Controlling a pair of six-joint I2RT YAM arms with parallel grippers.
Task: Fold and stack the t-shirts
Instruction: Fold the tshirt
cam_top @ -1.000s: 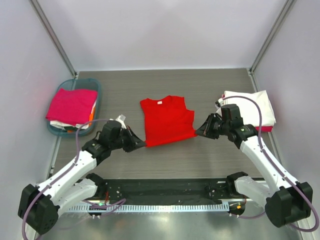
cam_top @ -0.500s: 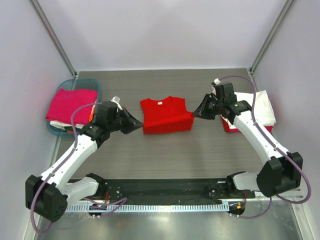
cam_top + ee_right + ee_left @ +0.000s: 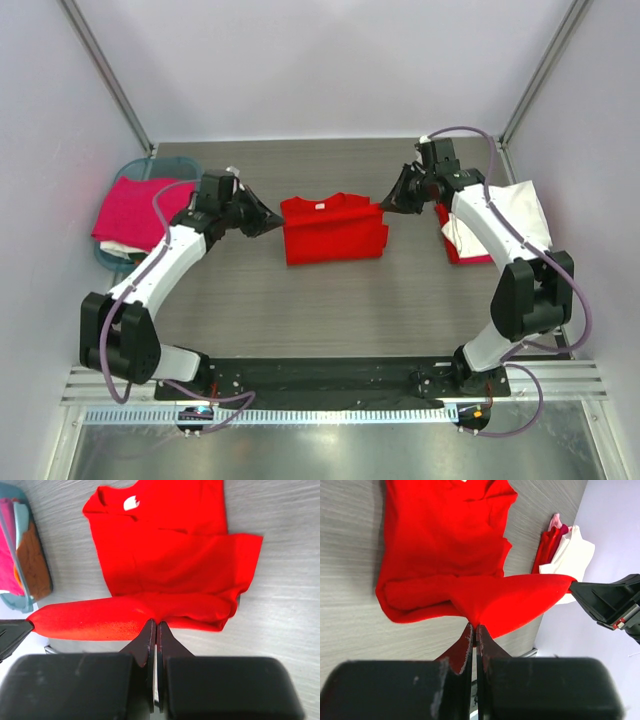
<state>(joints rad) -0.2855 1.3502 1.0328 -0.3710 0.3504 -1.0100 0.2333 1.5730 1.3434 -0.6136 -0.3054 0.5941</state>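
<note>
Readable text: none in any of the three views.
Neck tag (image 3: 131,502): a small white patch inside the collar of the red t-shirt (image 3: 165,555). Any print on it is too small to read.
</note>
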